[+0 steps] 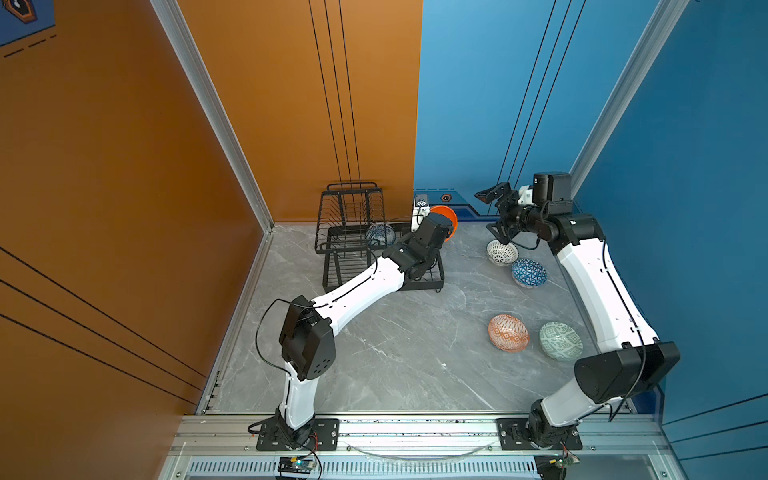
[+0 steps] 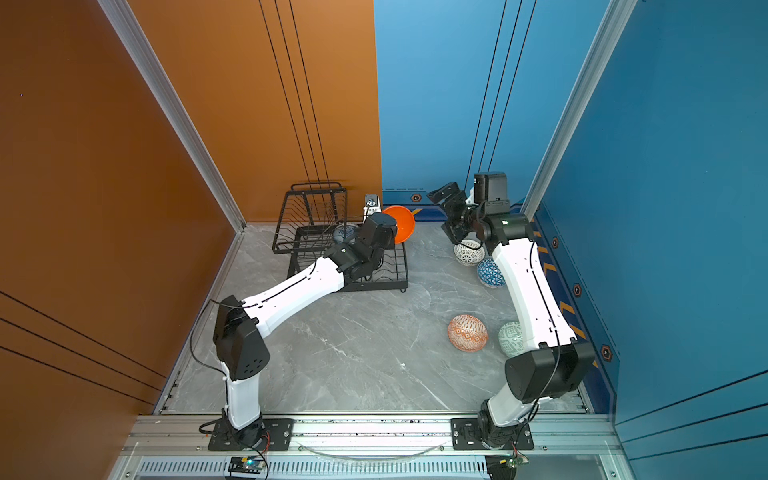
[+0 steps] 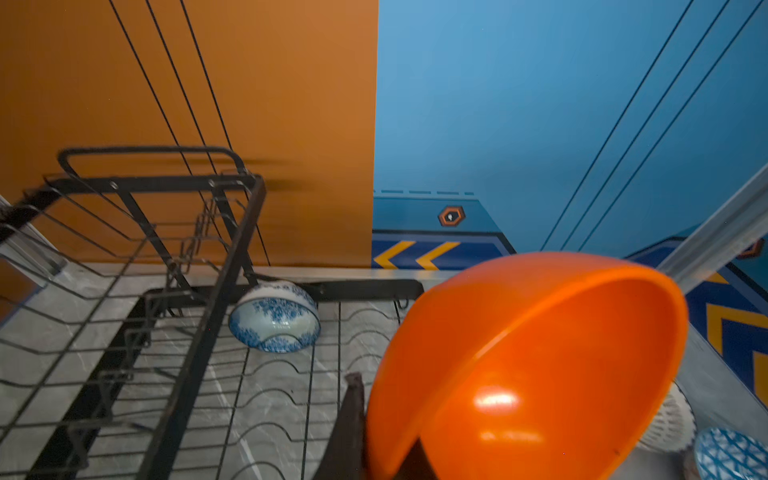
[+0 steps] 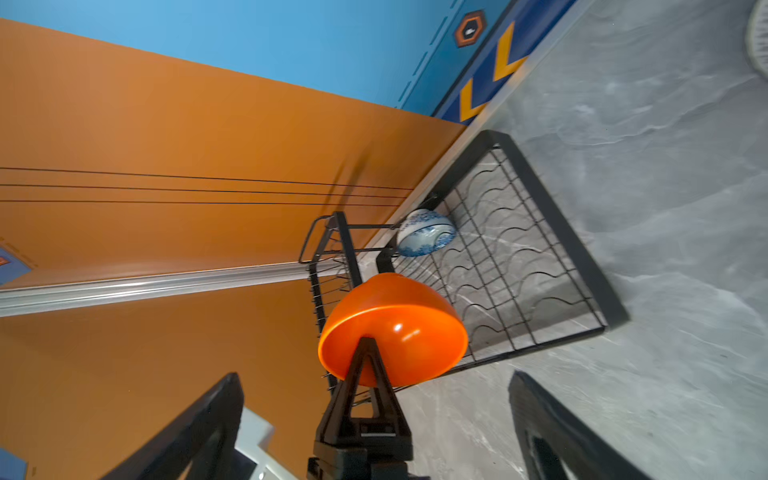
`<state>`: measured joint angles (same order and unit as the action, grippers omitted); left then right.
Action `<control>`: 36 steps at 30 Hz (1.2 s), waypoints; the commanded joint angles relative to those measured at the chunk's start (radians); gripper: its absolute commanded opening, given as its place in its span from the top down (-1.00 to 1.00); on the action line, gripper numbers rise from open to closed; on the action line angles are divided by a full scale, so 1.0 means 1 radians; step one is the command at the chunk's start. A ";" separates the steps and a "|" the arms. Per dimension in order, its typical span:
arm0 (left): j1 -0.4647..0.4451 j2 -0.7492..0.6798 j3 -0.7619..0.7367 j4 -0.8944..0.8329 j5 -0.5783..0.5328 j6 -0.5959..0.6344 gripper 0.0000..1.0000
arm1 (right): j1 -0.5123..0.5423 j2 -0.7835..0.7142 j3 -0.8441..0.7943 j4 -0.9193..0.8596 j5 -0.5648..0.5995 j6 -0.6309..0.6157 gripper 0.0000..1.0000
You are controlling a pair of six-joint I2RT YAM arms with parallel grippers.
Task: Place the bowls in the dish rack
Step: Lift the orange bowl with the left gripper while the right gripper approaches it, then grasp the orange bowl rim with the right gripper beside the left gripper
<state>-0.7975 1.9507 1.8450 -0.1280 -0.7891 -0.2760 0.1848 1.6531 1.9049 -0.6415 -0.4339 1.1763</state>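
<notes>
By rack point(image 1: 353, 191), left gripper point(image 4: 368, 353) tight on orange bowl point(image 3: 528, 353)

Bright even light; glare on orange bowl point(image 3: 528, 365); wrist views blurred.

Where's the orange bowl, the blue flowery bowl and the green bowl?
orange bowl point(image 4: 411, 320): right wrist view, its shiny side.
blue flowery bowl point(image 3: 274, 322): left wrist view, its flowered side.
green bowl point(image 1: 561, 341): a top view, its patterned side.

Left claw point(image 1: 436, 221) pinches the orange bowl point(image 1: 448, 219), dish rack point(image 1: 353, 232) beneath; right claw point(image 1: 493, 214) gapes, white lattice bowl point(image 1: 502, 252) just below.
</notes>
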 commanded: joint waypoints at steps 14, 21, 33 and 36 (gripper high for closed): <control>-0.021 -0.006 -0.170 0.601 -0.173 0.548 1.00 | 0.066 0.141 0.112 0.211 -0.100 0.211 -0.83; -0.024 -0.023 -0.200 0.625 -0.169 0.563 1.00 | 0.097 0.163 0.111 0.254 -0.110 0.264 -0.61; -0.051 -0.046 -0.225 0.664 -0.176 0.585 1.00 | 0.119 0.176 0.061 0.280 -0.098 0.312 -0.25; -0.059 -0.048 -0.234 0.669 -0.185 0.588 1.00 | 0.125 0.183 0.059 0.286 -0.088 0.322 -0.17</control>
<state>-0.8291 1.9537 1.6215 0.4839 -0.9627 0.2977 0.3008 1.8202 1.9728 -0.4080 -0.5240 1.4818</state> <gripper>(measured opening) 0.098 0.590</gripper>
